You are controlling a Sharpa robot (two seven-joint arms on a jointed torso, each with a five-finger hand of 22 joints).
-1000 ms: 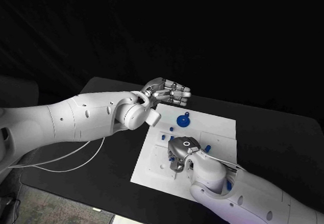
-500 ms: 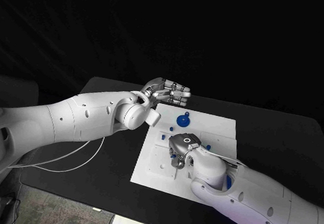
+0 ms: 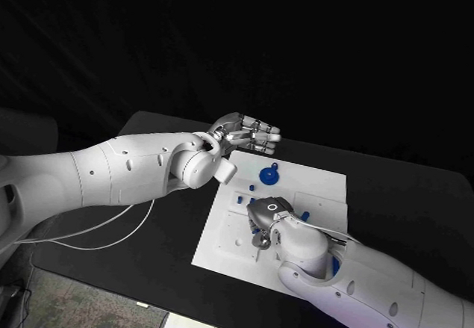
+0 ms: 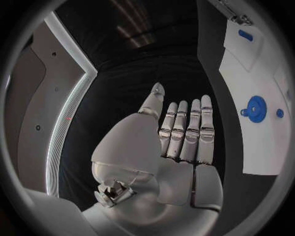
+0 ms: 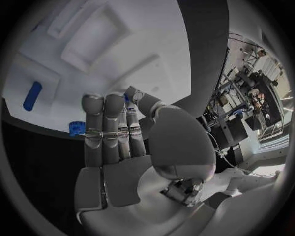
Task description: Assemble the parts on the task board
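Note:
The white task board (image 3: pixel 301 184) lies in the middle of the black table. A round blue part (image 3: pixel 268 176) sits near its far edge, also seen in the left wrist view (image 4: pixel 255 108). My right hand (image 3: pixel 268 217) hovers low over the board's middle. In the right wrist view its fingers (image 5: pixel 110 123) stretch out together and the thumb closes toward them, with a small blue part (image 5: pixel 126 99) pinched at the tips. My left hand (image 3: pixel 245 135) hangs beyond the board's far left corner, fingers (image 4: pixel 184 130) straight and holding nothing.
A blue oblong part (image 5: pixel 32 96) and a toothed blue part (image 5: pixel 76 128) lie on the board (image 5: pixel 141 44) near my right fingers. A small blue peg (image 3: pixel 305 213) stands left of the right hand. A white cable (image 3: pixel 103 234) trails under the left arm.
My right hand has shifted a little over the board's middle, first farther, then back nearer. The left arm and hand have stayed put.

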